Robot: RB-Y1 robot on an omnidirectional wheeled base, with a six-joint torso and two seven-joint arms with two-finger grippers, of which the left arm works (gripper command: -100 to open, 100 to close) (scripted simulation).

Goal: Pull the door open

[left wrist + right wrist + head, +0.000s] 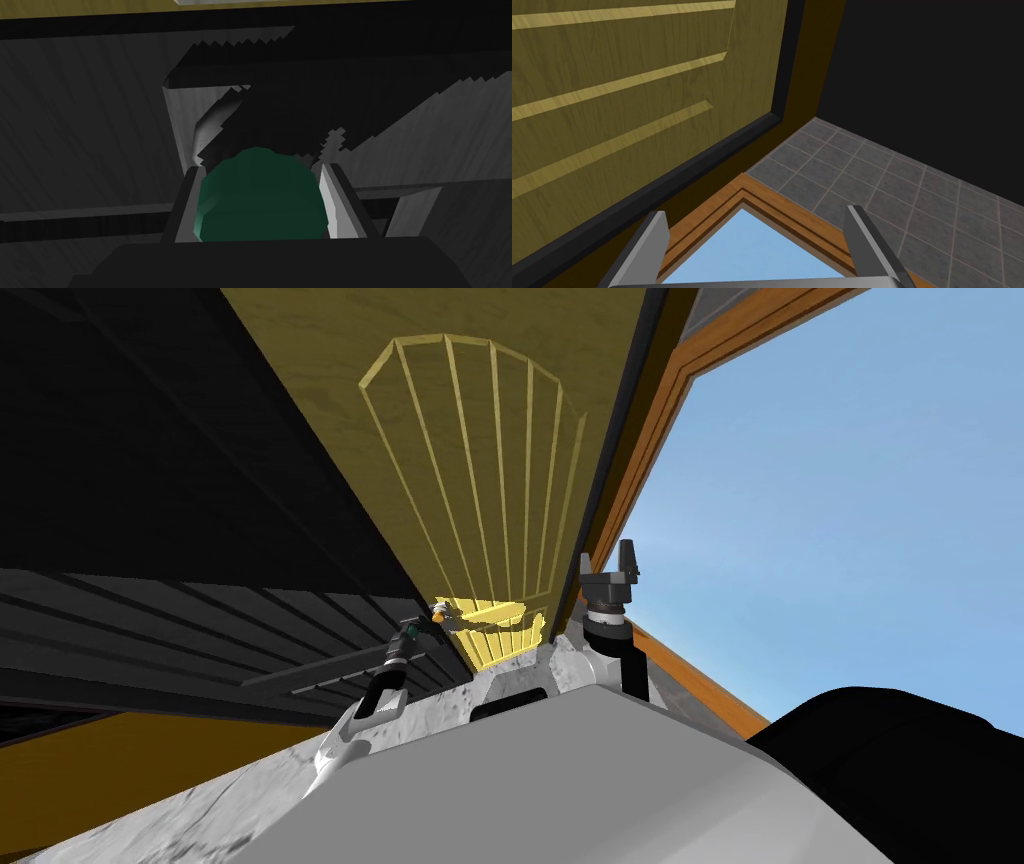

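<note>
The left pincer (259, 172) is clamped on a dark green, rounded knob (260, 200): its two thin grey fingers (334, 205) press the knob's opposite sides, and the knob sits deep between them, right against the pincer's dark body. Just past the knob a pale grey curved stem (212, 122) runs from it to a dark grey, grained surface (75, 125) that stands directly ahead of the fingertips. The yellow wooden door with a fan-shaped grooved panel (470, 438) rises just beside this pincer, on its inner side, with the door's near edge next to the fingertips; a small white and orange knob (438, 610) sticks out of the yellow face close by. The right pincer (628, 550) stands well apart from the knob, on the far side of the yellow door, with its fingers spread wide and nothing between them. Ahead of it are the door's black edge strip (662, 185) and a brown wooden frame (762, 200).
</note>
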